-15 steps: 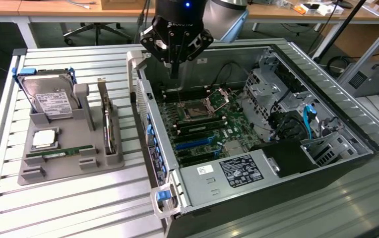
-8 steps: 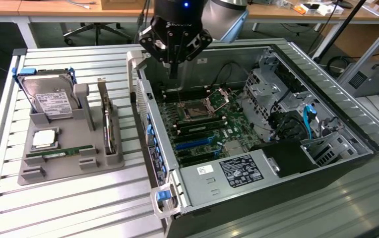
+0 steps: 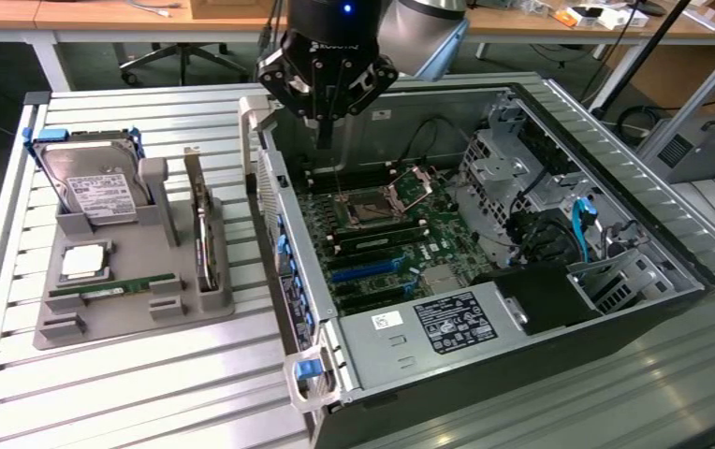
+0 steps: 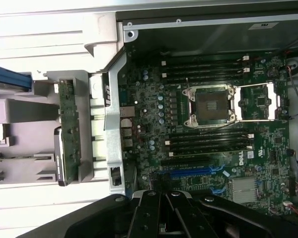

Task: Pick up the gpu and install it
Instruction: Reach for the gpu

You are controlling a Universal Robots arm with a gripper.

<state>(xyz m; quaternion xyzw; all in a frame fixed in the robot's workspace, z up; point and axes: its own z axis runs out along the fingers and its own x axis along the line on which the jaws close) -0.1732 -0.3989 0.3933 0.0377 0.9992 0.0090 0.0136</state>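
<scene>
In the exterior view, the gripper (image 3: 324, 138) hangs above the open computer case (image 3: 520, 374), over the motherboard (image 3: 383, 234), with its fingers closed together on nothing. The gpu (image 3: 205, 238) stands on edge in the grey holder (image 3: 121, 323) at the exterior view's left of the case, well apart from the gripper and near the hard drive (image 3: 95, 187) and the RAM stick (image 3: 114, 285). The wrist view adds board detail beyond the gripper (image 4: 162, 198): the CPU socket (image 4: 211, 104), the blue slot (image 4: 188, 172), and the gpu (image 4: 68, 119) seen edge-on in its holder just outside the case wall.
</scene>
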